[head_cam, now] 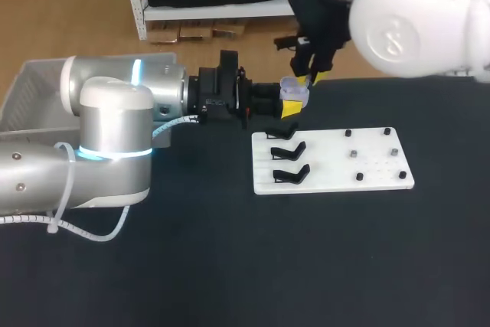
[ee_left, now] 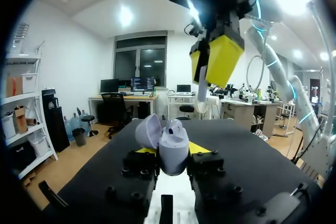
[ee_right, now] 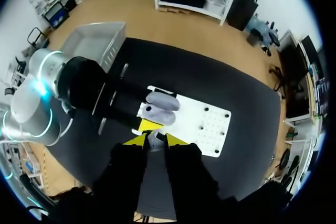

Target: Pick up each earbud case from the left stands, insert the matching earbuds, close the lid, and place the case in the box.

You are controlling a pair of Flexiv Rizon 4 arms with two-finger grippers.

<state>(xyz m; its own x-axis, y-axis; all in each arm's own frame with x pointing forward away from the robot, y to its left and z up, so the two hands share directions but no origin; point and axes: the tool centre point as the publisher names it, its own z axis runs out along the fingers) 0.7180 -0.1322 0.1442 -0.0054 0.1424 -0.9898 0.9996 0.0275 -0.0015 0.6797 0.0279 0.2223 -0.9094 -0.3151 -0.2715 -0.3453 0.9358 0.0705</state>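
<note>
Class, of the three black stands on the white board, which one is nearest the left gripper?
The rearmost stand, just by the left gripper holding the open earbud case; the middle stand and front stand sit nearer the camera.

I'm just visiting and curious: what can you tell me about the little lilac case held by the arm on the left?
The case is small, rounded, pale lilac, smooth like plastic. Its hinged lid stands open, tilted back, and an earbud seems seated inside. The left end effector grips it from both sides, above the table. The right end effector hangs just over it holding a second earbud, not touching it.
</note>
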